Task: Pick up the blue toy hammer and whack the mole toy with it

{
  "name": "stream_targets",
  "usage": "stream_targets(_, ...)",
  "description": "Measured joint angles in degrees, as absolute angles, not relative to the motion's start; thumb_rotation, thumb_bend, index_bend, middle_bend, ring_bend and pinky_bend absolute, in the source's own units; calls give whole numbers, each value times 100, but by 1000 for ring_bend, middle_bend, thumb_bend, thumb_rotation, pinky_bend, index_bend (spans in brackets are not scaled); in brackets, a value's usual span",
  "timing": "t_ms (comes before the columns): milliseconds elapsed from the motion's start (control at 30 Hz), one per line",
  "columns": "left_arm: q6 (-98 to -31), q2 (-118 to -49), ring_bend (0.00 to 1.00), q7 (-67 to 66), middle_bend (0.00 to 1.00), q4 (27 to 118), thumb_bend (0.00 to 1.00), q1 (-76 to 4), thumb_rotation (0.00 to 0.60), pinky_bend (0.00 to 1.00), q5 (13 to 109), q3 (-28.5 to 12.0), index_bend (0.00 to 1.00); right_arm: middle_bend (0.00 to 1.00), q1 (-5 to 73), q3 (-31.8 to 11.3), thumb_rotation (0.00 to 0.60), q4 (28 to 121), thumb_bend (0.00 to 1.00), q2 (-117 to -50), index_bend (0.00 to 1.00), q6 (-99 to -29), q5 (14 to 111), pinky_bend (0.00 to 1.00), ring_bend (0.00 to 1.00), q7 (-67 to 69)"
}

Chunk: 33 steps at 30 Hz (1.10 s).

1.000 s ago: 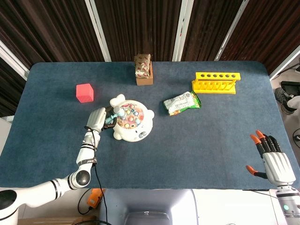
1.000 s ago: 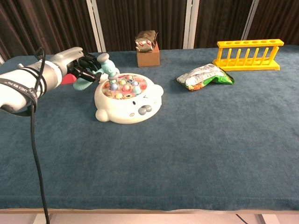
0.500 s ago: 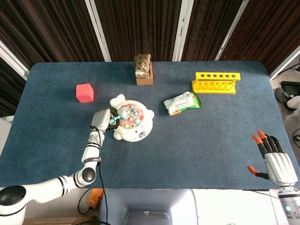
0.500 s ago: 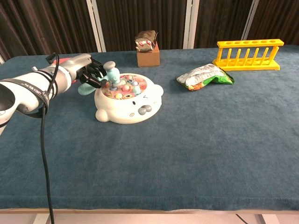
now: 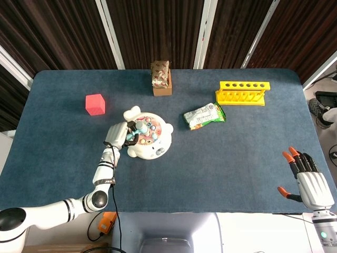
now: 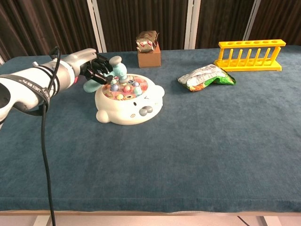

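**Now the hammer head sits over the mole toy**

Here the left robot hand (image 6: pixel 89 70) grips the blue toy hammer (image 6: pixel 115 70) by its handle, fingers curled dark around it at the 9 o'clock edge of the mole toy (image 6: pixel 128 100). In the chest view the hammer head is up over the toy's coloured pegs, near their far-left side; whether it touches a peg cannot be told. The handle end sticks out below the hand toward the table (image 6: pixel 197 155). From the head view the same hand (image 5: pixel 117 135) lies just beside the white toy (image 5: pixel 149 138), with the hammer (image 5: pixel 138 128) reaching in over the peg field.

The mole toy is a white animal-shaped base with a round cluster of coloured pegs on top, lying flat on the blue table a little left of its middle.

The right robot hand (image 5: pixel 308 182) shows only in the head view, at the 4 o'clock corner of the table, well apart from everything. Its orange-tipped fingers are spread and it holds nothing.

Other things on the table: a red cube (image 5: pixel 95 104) at 10 o'clock from the toy, a small brown box (image 5: pixel 161 82) with a wrapped packet on top at 12 o'clock near the far edge, a green and silver snack bag (image 5: pixel 204 115) at 2 o'clock from the toy, and a yellow test-tube rack (image 5: pixel 243 93) beyond the bag toward the far right.
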State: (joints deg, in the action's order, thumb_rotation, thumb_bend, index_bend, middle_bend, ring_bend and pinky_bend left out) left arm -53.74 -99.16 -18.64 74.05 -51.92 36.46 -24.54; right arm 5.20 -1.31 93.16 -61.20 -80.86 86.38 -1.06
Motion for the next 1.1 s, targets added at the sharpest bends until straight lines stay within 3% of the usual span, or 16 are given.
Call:
stream_targets(700, -5269, -10180, 1000, -2043, 940, 7078, 904, -5385, 600, 1000, 3367, -2296, 570, 0, 479, -119, 600, 9308, 340, -6057, 0, -8156, 8695, 0, 0, 25)
stream_targets(1100, -5829, -9752, 999, -1910, 946, 7998, 889, -5101, 600, 1000, 4014, -2205, 575, 0, 472, -109, 600, 9315, 340, -6061, 0, -8158, 8711, 0, 0, -19)
